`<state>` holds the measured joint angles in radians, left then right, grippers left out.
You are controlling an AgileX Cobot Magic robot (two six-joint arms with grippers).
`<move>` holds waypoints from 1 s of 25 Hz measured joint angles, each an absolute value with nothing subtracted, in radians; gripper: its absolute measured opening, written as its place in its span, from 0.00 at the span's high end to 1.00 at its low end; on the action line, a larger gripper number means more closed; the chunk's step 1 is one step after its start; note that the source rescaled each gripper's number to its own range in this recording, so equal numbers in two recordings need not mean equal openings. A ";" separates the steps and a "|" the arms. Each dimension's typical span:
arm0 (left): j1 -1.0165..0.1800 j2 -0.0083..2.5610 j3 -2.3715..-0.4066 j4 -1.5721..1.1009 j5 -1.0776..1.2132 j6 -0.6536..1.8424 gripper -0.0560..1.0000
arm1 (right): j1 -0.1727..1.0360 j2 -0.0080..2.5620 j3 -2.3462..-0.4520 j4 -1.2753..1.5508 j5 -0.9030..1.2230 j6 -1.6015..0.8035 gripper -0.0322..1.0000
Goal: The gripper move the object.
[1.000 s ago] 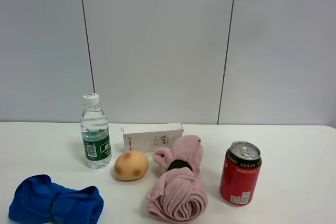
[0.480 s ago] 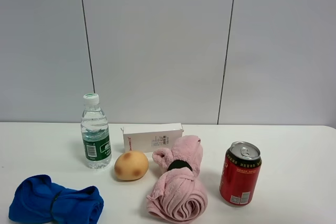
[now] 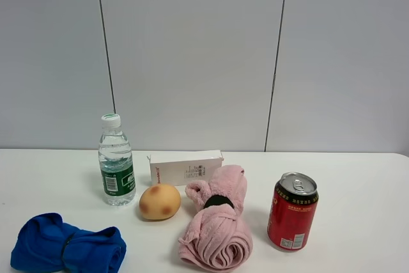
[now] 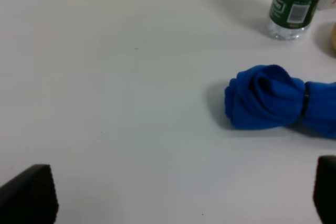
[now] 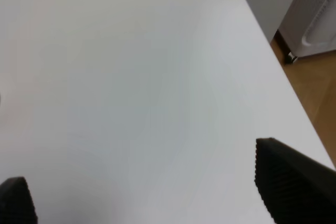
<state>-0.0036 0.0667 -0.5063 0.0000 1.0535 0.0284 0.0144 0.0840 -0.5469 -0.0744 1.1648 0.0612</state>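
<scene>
From the high exterior camera we are looking level across the table (image 3: 358, 177) toward the grey wall (image 3: 192, 55), fairly near the objects. Through the left wrist camera we are looking down at the tabletop, sharing the blue cloth (image 4: 268, 98) and water bottle (image 4: 293, 4) with that view. Through the right wrist camera we are facing bare tabletop and its edge, with floor (image 5: 310, 77) beyond

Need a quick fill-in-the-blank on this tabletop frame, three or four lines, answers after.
1. The water bottle has a ____ cap.
2. The bundled towel nearest the red can is ____.
3. The left claw is ____, holding nothing.
4. The white box lies behind the ____ towel.

Missing words: white; pink; open; pink
</scene>
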 joint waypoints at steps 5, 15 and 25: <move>-0.004 0.067 -0.506 0.000 1.054 0.028 0.00 | 0.014 0.078 -0.533 -0.073 1.135 0.061 0.14; -0.004 0.067 -0.506 0.000 1.054 0.028 0.00 | 0.027 0.077 -0.499 -0.046 1.075 0.062 0.14; -0.004 0.067 -0.506 -0.005 1.054 0.028 0.00 | 0.029 0.028 -0.499 -0.046 1.070 0.062 0.14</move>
<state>-0.0036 0.0667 -0.5063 -0.0054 1.0535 0.0284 0.0288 0.0276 -0.4993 -0.0460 1.0697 0.0623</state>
